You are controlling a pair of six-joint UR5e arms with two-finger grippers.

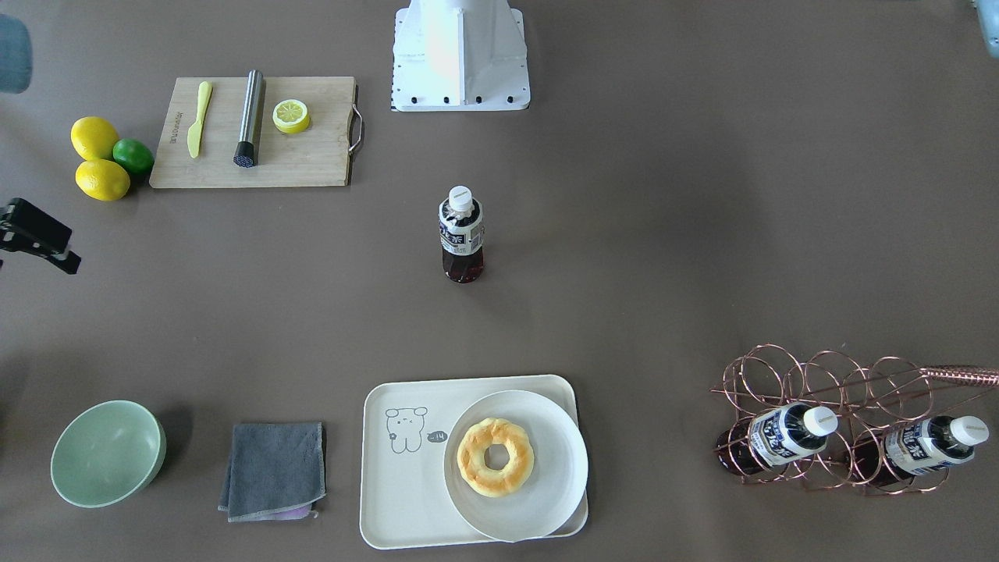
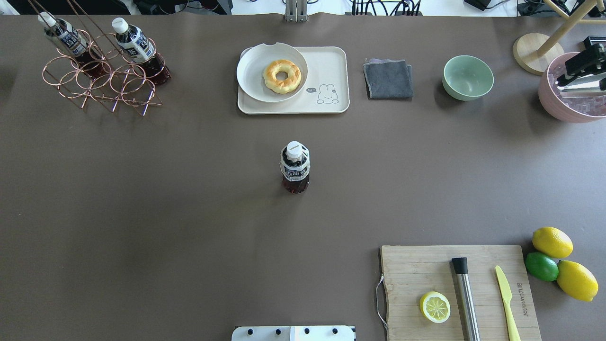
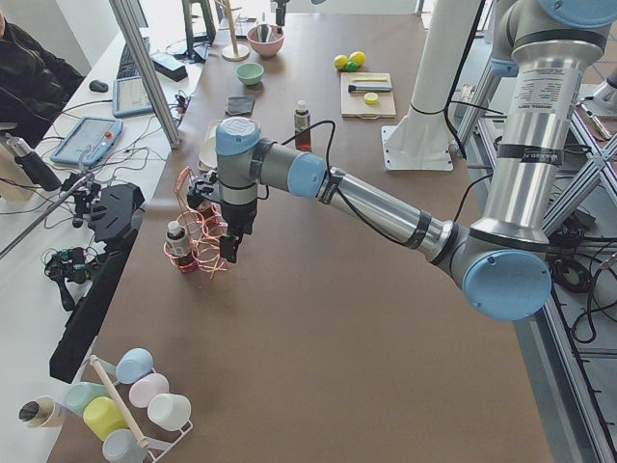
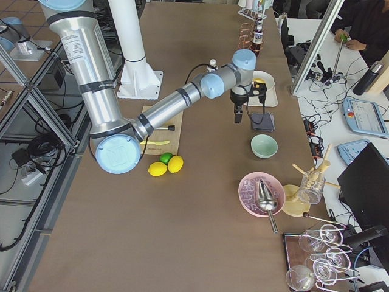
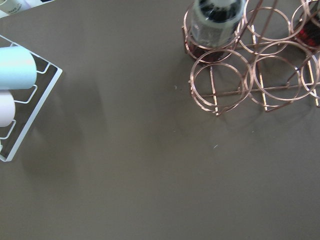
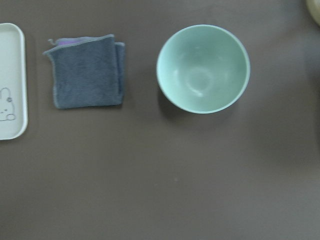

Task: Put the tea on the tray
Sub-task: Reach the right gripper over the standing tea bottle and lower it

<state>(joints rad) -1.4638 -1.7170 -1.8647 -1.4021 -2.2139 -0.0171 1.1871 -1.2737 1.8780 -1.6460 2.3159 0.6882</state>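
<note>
One tea bottle stands upright and alone at the table's middle, with nothing gripping it. Two more tea bottles stand in a copper wire rack. The cream tray holds a white plate with a doughnut; its bear-drawing half is bare. My left gripper hangs above the table beside the rack. My right gripper hangs high over the grey cloth and green bowl. Both are open.
A grey cloth and green bowl lie right of the tray. A cutting board carries a lemon half, steel cylinder and yellow knife, with lemons and a lime beside it. A pink bowl sits far right.
</note>
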